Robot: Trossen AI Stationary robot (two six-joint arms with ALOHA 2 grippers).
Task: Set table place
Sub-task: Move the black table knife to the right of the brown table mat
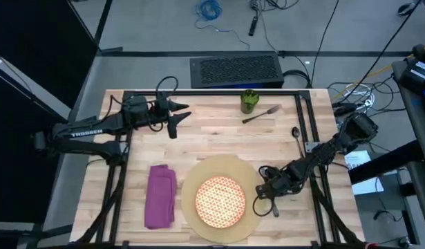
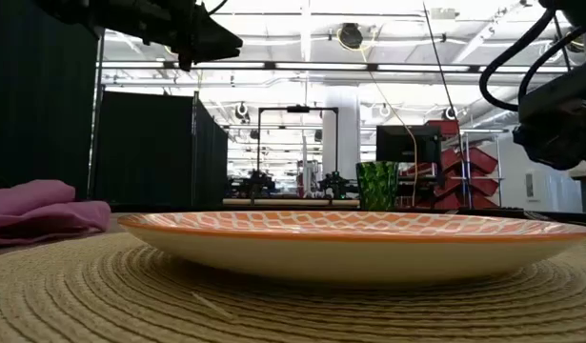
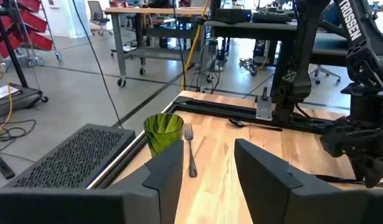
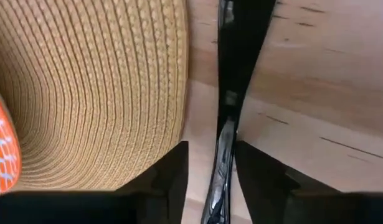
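1. The surface (image 1: 219,142) is a pale wood tabletop in a black frame, seen from above with an arm at each side.
2. A round tan mat (image 1: 198,176) lies near the front edge, at the middle.
3. An orange-and-white patterned plate (image 1: 219,200) sits on the mat.
4. A purple napkin (image 1: 160,195) lies folded just left of the mat.
5. The left pincer (image 1: 176,117) hangs over the far left of the surface, its fingers (image 3: 166,171) spread apart and holding nothing.
6. The right pincer (image 1: 262,196) is down at the mat's right edge. Its fingers (image 4: 169,180) sit on either side of a metal knife (image 4: 225,137) that lies on the wood just beside the mat; whether they touch it cannot be told.
7. A green cup (image 1: 249,101) stands by the far edge.
8. A fork (image 1: 260,114) lies just right of the cup.
9. A spoon (image 1: 296,138) lies farther right, near the frame.
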